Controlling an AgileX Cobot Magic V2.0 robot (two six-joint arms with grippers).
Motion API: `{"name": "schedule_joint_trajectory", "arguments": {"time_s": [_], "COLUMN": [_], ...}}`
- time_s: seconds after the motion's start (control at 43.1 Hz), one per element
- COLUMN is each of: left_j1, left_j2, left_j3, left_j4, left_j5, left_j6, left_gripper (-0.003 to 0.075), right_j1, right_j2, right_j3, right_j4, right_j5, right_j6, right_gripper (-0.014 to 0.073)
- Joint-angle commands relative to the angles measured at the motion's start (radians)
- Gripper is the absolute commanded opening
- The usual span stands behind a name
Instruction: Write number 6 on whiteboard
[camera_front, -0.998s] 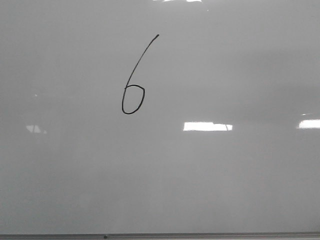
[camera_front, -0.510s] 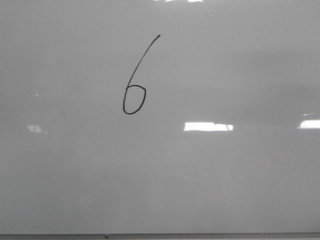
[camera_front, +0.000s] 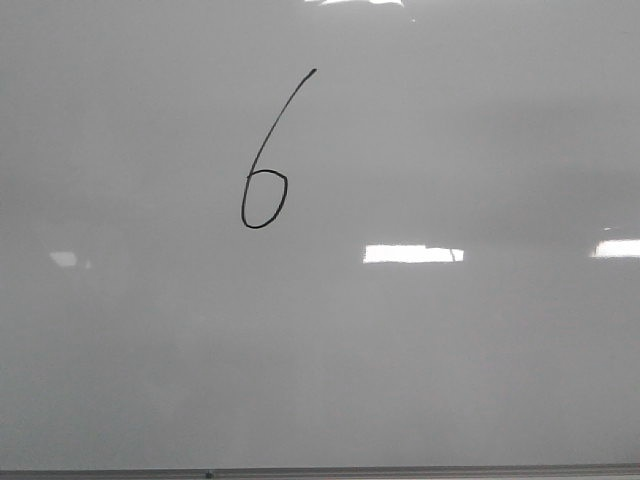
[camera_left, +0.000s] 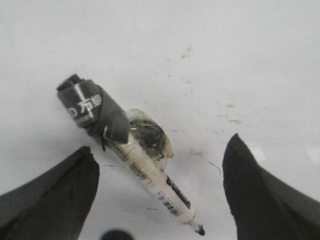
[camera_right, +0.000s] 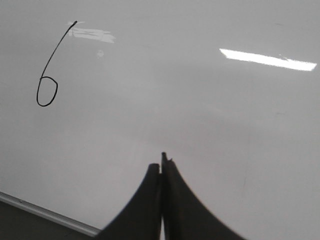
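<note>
The number 6 (camera_front: 264, 200) is drawn in thin black line left of centre on the whiteboard (camera_front: 420, 350); it also shows in the right wrist view (camera_right: 47, 91). My left gripper (camera_left: 160, 142) is open over a white surface. A white marker (camera_left: 150, 175) lies flat between its spread fingers, untouched, with its black tip (camera_left: 200, 231) bare and black tape round its other end. My right gripper (camera_right: 162, 160) is shut and empty, hovering over the whiteboard (camera_right: 200, 100) to the right of the 6. Neither gripper shows in the front view.
The whiteboard's thin dark frame edge (camera_front: 400, 470) runs along the bottom of the front view and shows in the right wrist view (camera_right: 45, 212). Bright light reflections (camera_front: 412, 254) sit on the board. The surface under the marker has faint smudges (camera_left: 205, 157).
</note>
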Motion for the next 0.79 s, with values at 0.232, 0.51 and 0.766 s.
{"name": "schedule_joint_trajectory", "arguments": {"time_s": [0.232, 0.51, 0.766], "left_j1": [-0.004, -0.004, -0.004], "left_j2": [-0.393, -0.759, -1.063], "left_j3": [0.080, 0.197, 0.295], "left_j4": [-0.015, -0.017, -0.017], "left_j5": [0.033, 0.152, 0.207], "left_j6": [-0.009, 0.010, 0.013], "left_gripper": [0.0492, 0.0215, -0.0020], "right_j1": [-0.005, -0.005, -0.005], "right_j2": [-0.078, -0.237, -0.318], "right_j3": [-0.023, 0.061, 0.080], "right_j4": [-0.002, -0.002, -0.002], "right_j5": [-0.095, -0.157, -0.165], "right_j6": [-0.008, -0.008, -0.008], "right_gripper": [-0.0069, -0.0069, -0.0069]}}
